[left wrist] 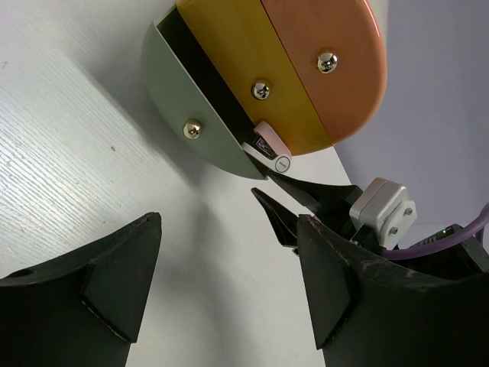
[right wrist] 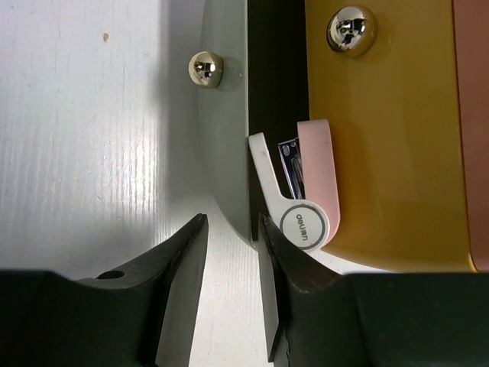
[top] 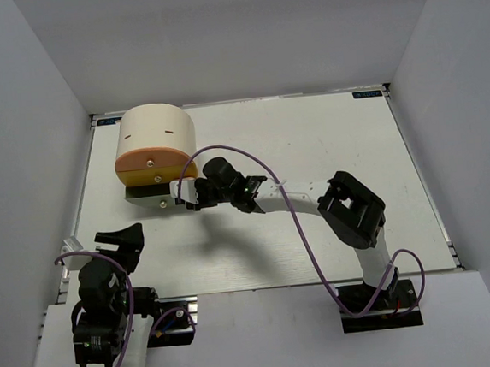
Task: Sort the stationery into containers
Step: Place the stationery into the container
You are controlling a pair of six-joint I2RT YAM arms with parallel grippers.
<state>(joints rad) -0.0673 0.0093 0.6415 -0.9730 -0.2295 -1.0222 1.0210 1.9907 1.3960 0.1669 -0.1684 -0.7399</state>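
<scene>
The right gripper (right wrist: pixel 231 223) has its jaws narrowly apart and holds nothing, just at the corner of the open lowest drawer (right wrist: pixel 225 138). The pink piece (right wrist: pixel 317 176) lies in this drawer, with its round end over the rim. The left gripper (left wrist: pixel 229 222) waits wide and empty. No stationery shows on the table (top: pixel 310 143), so probably only closing the drawer is left.

White table (top: pixel 327 142), grey walls (top: pixel 240 29).
Faint woodgrain top with one tiny dark speck (left wrist: pixel 113 148); walls enclose three sides.

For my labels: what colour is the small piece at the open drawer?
Pink and white piece; right wrist view.
</scene>
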